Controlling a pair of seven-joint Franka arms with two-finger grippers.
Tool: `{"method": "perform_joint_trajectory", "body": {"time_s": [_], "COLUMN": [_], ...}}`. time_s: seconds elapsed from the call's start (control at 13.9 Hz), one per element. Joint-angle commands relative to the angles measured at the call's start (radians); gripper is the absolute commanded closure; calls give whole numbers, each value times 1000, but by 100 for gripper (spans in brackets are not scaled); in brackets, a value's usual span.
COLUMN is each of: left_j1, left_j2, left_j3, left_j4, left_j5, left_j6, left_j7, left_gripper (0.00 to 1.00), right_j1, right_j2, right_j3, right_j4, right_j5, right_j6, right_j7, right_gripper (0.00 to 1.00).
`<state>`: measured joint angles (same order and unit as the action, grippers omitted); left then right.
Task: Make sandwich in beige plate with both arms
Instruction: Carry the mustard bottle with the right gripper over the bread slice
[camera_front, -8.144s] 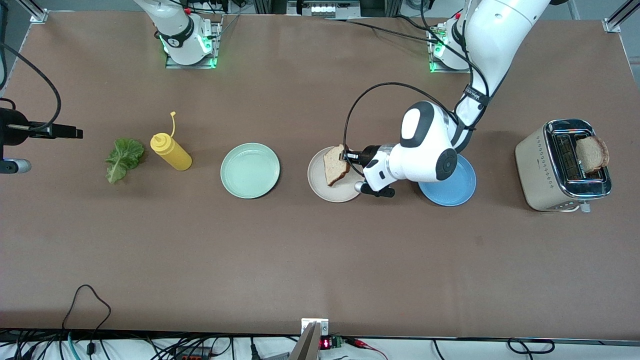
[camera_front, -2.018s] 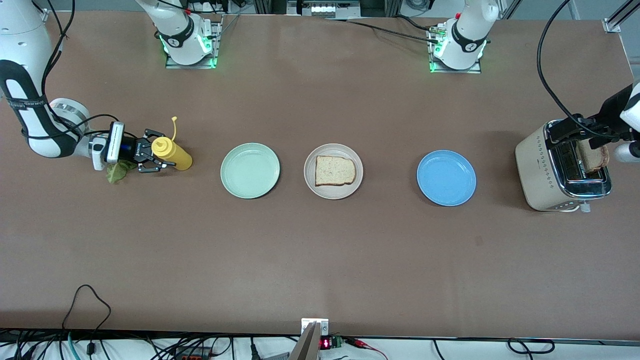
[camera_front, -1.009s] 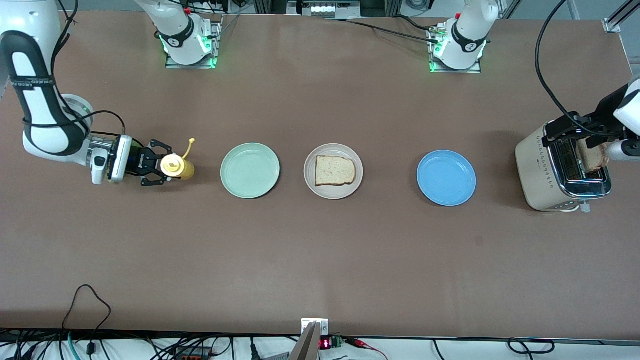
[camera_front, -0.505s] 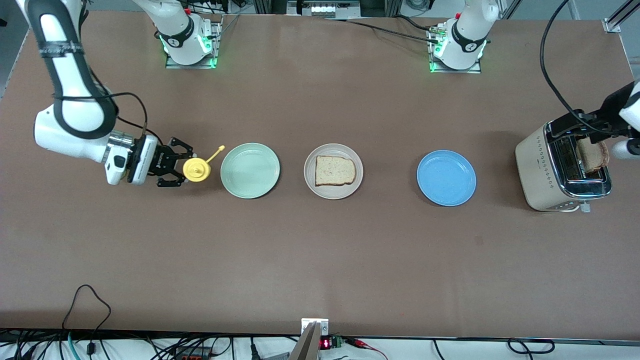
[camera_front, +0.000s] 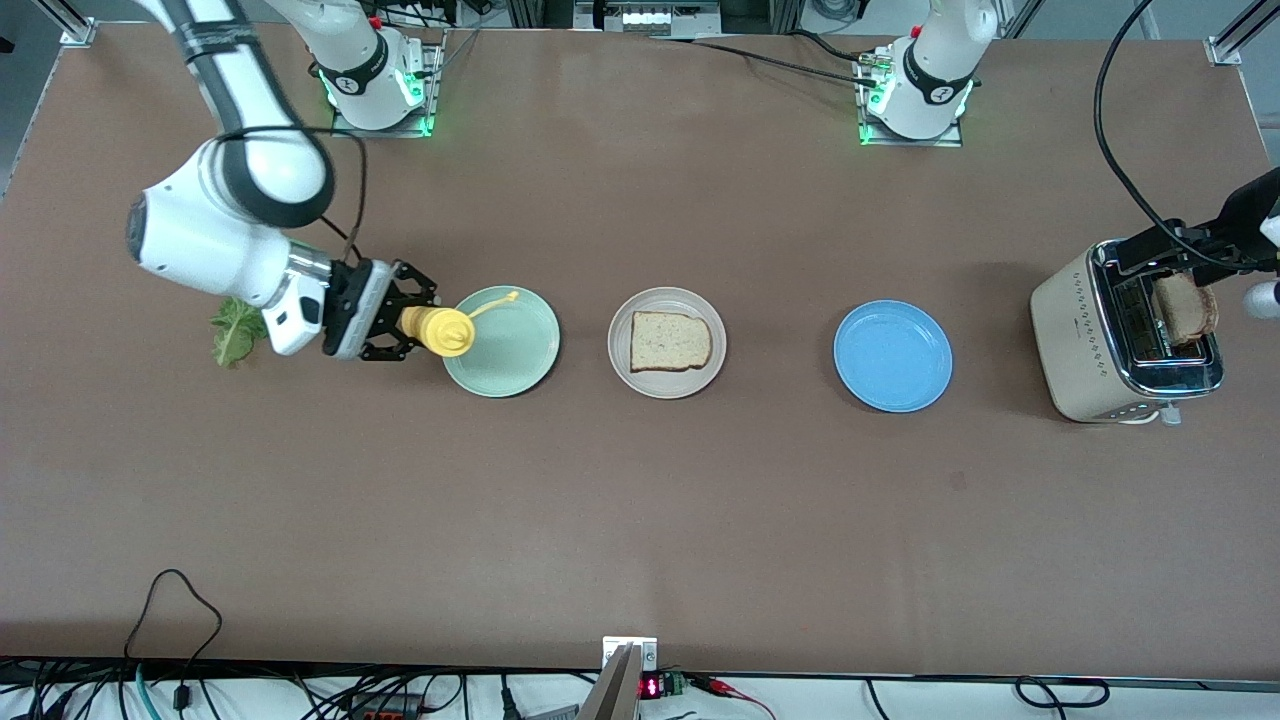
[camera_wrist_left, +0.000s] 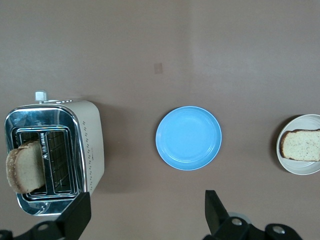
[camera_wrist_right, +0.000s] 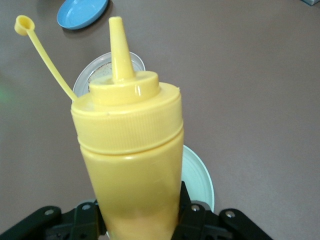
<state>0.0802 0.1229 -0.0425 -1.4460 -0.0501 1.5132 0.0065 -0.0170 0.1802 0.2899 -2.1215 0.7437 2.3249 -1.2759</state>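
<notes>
1. The bench (camera_front: 640, 520) carries three plates in a row, with a toaster (camera_front: 1125, 335) at the left arm's end.
2. The toaster holds a second bread slice (camera_front: 1183, 305) upright in its slot, probably kept there for the top of the sandwich.
3. The left gripper (camera_wrist_left: 145, 220) is held over the toaster with its fingers wide apart and empty, apparently placed for taking that slice.
4. The right gripper (camera_front: 400, 325) is clamped on the yellow squeeze bottle (camera_front: 438, 331), which is carried tilted over the rim of the mint green plate (camera_front: 510, 355), nozzle toward the beige plate (camera_front: 667, 385); sauce is judged to be the step in hand.
5. The beige plate lies between the mint green plate and the blue plate (camera_front: 893, 356), and a bread slice (camera_front: 670, 341) rests flat in it as the sandwich base.
6. The lettuce leaf (camera_front: 232, 330) lies on the bench at the right arm's end, not yet used.
</notes>
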Motion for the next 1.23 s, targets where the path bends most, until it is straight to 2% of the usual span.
{"method": "perform_joint_trajectory", "body": {"time_s": [0.0, 0.43, 0.58, 0.79, 1.01, 1.15], "left_j1": [-11, -10, -10, -8, -10, -10], "left_j2": [-20, -22, -22, -20, -22, -22], "left_j3": [-8, -8, -8, -7, -8, -8], "left_j4": [-19, -20, -21, -22, -22, -22], "left_j5": [13, 15, 13, 13, 13, 13], "left_j6": [28, 30, 30, 30, 25, 25], "left_j7": [23, 24, 24, 23, 23, 23], "left_gripper": [0, 0, 0, 0, 0, 0], "right_j1": [75, 215, 247, 293, 389, 442], "right_j2": [-30, -25, -22, -2, 77, 137], "right_j3": [11, 12, 40, 67, 69, 69], "right_j4": [8, 43, 48, 51, 165, 241], "right_j5": [-108, -439, -561, -667, -873, -954], "right_j6": [43, 45, 37, 34, -89, -146], "right_j7": [194, 626, 778, 912, 1108, 1202], "right_gripper": [100, 100, 100, 100, 100, 100]}}
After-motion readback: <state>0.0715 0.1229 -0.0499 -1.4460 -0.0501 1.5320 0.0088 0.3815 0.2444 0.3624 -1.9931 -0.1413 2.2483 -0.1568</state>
